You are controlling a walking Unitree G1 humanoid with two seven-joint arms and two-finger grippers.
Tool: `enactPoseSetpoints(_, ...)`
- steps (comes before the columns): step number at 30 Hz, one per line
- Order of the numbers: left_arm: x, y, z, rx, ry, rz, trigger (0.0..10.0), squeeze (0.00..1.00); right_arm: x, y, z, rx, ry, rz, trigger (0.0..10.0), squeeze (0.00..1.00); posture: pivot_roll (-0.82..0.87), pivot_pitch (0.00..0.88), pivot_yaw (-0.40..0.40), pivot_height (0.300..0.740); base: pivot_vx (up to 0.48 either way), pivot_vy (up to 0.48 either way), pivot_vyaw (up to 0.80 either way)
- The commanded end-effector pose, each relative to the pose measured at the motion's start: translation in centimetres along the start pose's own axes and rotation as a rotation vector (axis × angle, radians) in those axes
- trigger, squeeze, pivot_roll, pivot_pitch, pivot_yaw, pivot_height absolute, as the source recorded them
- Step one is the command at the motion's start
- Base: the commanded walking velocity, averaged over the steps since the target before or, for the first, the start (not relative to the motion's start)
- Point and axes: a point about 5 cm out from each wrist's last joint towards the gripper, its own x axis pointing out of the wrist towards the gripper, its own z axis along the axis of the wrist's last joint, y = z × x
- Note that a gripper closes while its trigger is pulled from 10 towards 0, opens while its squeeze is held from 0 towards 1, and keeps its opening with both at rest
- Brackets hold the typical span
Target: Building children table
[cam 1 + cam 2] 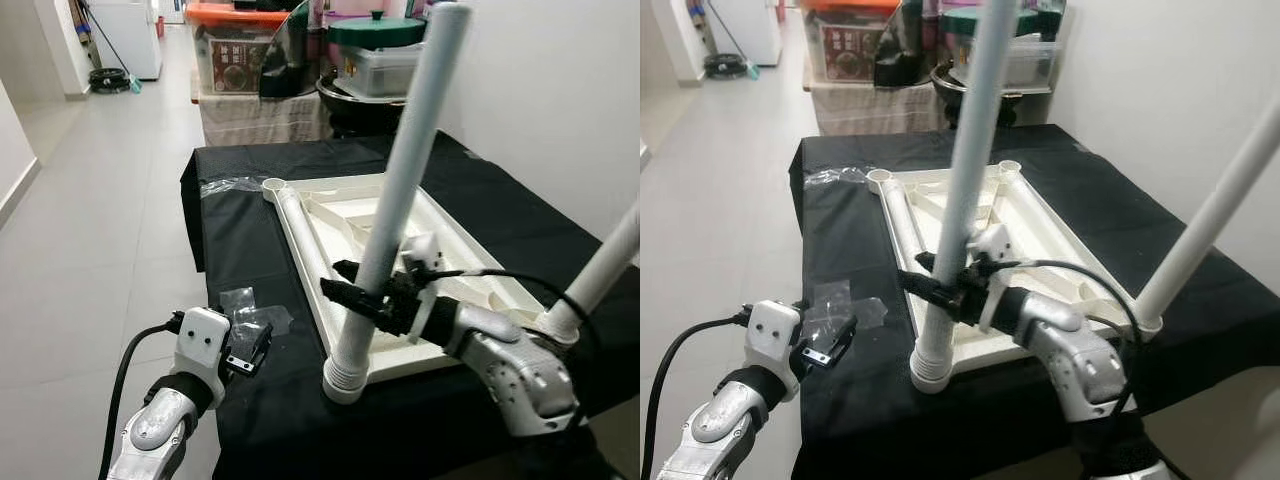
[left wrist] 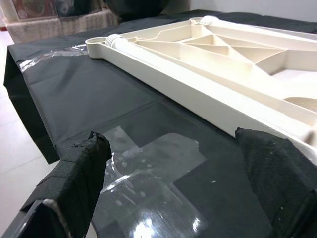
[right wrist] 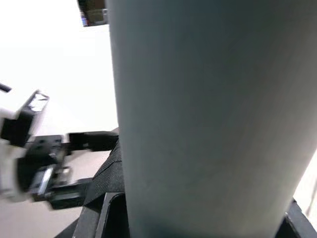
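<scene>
A cream children's table top (image 1: pixel 440 235) lies upside down on a black-covered table (image 1: pixel 240 230). One white leg (image 1: pixel 405 170) stands a little tilted in its near left corner socket (image 1: pixel 345 378). My right gripper (image 1: pixel 352 285) is shut around that leg low down; the leg's surface (image 3: pixel 208 119) is close before the right wrist camera. A second leg (image 1: pixel 600 275) stands in the near right corner. A third leg (image 1: pixel 298 225) lies along the top's left edge. My left gripper (image 1: pixel 250 348) hovers open over the cloth left of the top, its fingers (image 2: pixel 74 173) wide apart.
Clear plastic wrap (image 1: pixel 245 305) lies on the cloth under the left gripper, with more at the far left corner (image 1: pixel 228 185). Behind the table stand storage boxes (image 1: pixel 235 55) and a green-lidded pot (image 1: pixel 378 30). A white wall runs on the right, tiled floor (image 1: pixel 90 200) on the left.
</scene>
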Motion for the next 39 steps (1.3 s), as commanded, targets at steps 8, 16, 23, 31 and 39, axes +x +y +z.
enactPoseSetpoints(8, -0.1, 0.2, -0.2, 0.013, 0.004, 0.016, 10.0, 0.00, -0.7, -0.9, -3.6, -0.060, 0.154, -0.277, 10.0, 0.00, 0.10, 0.000, -0.057, 0.740, 0.000, 0.000, 0.00)
enactPoseSetpoints(16, 0.0, 0.1, -0.3, 0.008, 0.003, 0.016, 10.0, 0.00, -0.9, -2.0, -4.4, -0.012, 0.157, -0.474, 10.0, 0.00, 0.10, 0.000, -0.062, 0.740, 0.000, 0.000, 0.00)
enactPoseSetpoints(23, 0.0, 0.0, -0.4, 0.003, 0.007, 0.023, 10.0, 0.00, -1.9, -3.6, -6.3, 0.151, 0.165, -0.839, 10.0, 0.00, 0.10, 0.000, -0.067, 0.740, 0.000, 0.000, 0.00)
enactPoseSetpoints(31, 0.0, 0.1, -0.4, 0.007, 0.007, 0.027, 10.0, 0.00, -3.1, -4.7, -6.0, 0.164, 0.135, -1.049, 10.0, 0.00, 0.10, 0.000, -0.065, 0.740, 0.000, 0.000, 0.00)
enactPoseSetpoints(39, 0.0, 0.1, -0.4, 0.007, 0.005, 0.029, 10.0, 0.00, -3.6, -5.3, -6.1, 0.131, 0.167, -1.182, 10.0, 0.00, 0.10, 0.000, -0.067, 0.740, 0.000, 0.000, 0.00)
